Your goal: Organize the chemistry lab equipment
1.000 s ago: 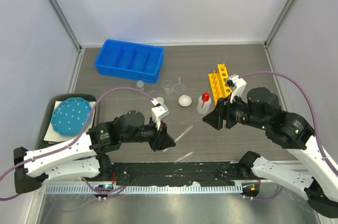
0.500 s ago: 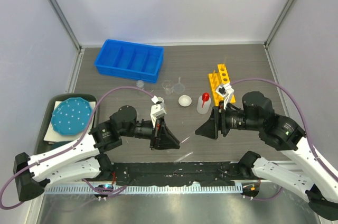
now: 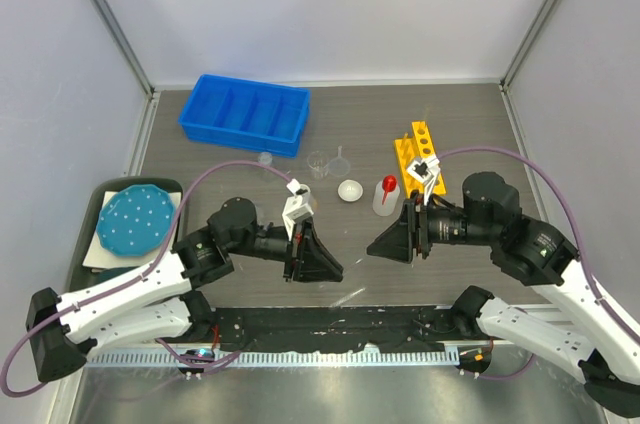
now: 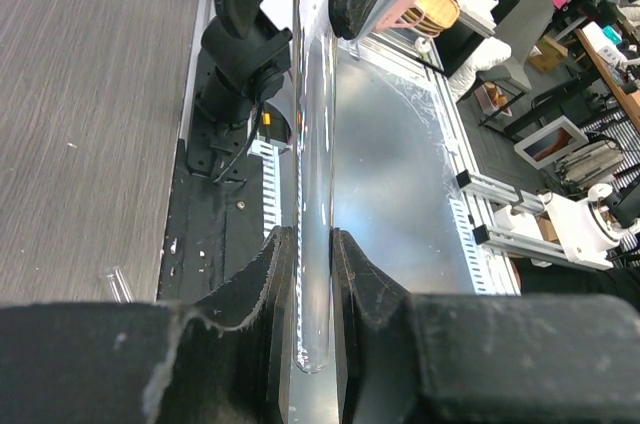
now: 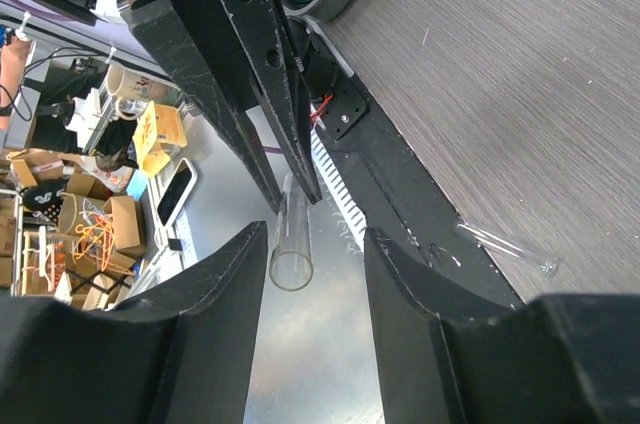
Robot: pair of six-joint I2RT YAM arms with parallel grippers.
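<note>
My left gripper (image 4: 310,244) is shut on a thin clear tube (image 4: 312,194), held near its rounded end and lifted off the table. The tube's open end (image 5: 292,266) points at my right gripper (image 5: 315,239), which is open, with one finger on each side of it and clear gaps between. In the top view the two grippers, left (image 3: 335,272) and right (image 3: 372,247), face each other with a small gap between their tips over the table's near edge. A second tube (image 3: 348,294) lies flat below them. The yellow rack (image 3: 418,152) stands at the back right, beside the red-capped bottle (image 3: 385,194).
A white dish (image 3: 349,190), a funnel (image 3: 340,160), a beaker (image 3: 318,164) and a small vial (image 3: 265,158) stand mid-table. A blue divided bin (image 3: 244,114) sits at the back left. A teal dotted plate (image 3: 135,219) rests on a tray at the left.
The left arm rose a little and turned with the tube. The right gripper came left and toward the table's near edge until its jaws straddle the tube's open end, and they have narrowed a little.
</note>
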